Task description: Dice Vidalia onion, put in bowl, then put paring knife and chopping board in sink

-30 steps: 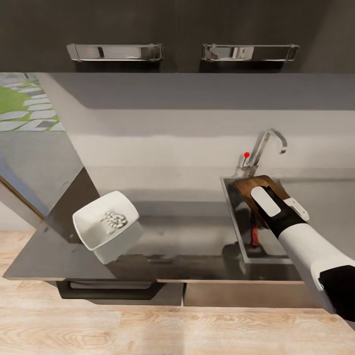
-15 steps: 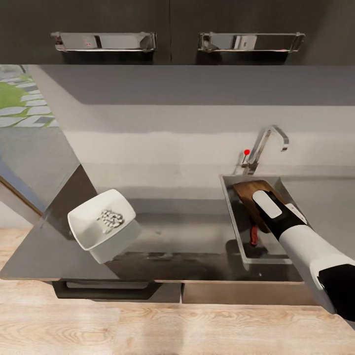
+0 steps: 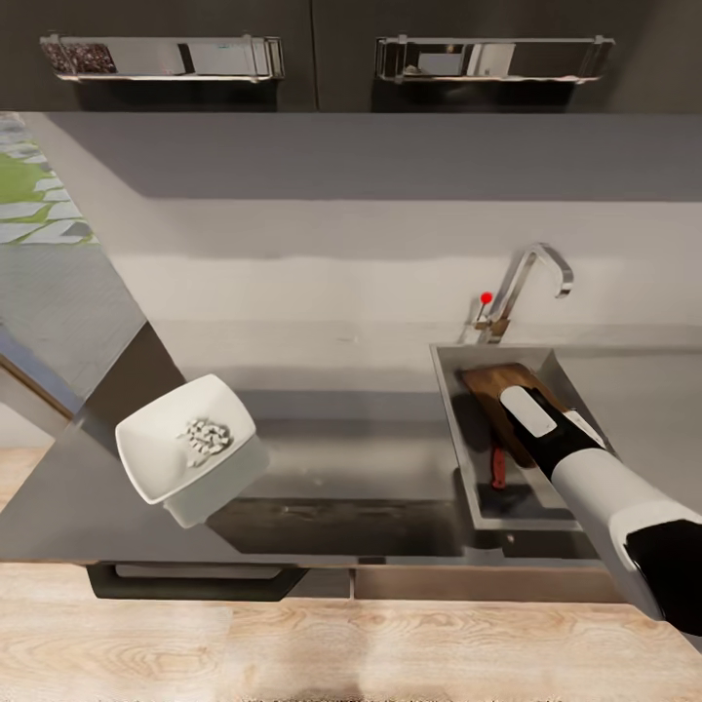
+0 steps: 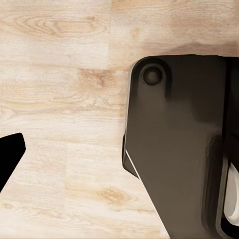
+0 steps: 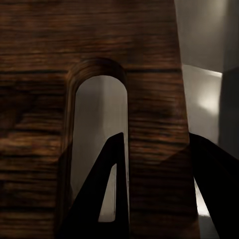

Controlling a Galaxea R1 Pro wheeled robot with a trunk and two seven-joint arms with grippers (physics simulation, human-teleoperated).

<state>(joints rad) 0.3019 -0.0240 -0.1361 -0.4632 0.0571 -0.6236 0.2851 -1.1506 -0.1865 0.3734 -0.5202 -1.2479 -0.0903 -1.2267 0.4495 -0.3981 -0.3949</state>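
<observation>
R gripper [image 5: 149, 199] is clamped on the brown wooden chopping board [image 3: 502, 385] w/ slot handle, one finger [image 5: 107, 194] through the slot, board tilted inside the stainless-steel sink [image 3: 458, 429] at the counter's right end. Reddish-brown-handled paring knife [image 3: 497, 466] lies on the basin floor beside it. White square bowl [image 3: 180, 450] w/ pale diced onion [image 3: 205, 436] sits near the glossy dark grey countertop [image 3: 370, 463] left corner. L gripper: can't tell, only a dark part over pale wood floor [image 4: 59, 99].

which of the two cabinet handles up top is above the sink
The right-hand handle; it sits above the sink and faucet. The other handle hangs over the bowl.
</observation>
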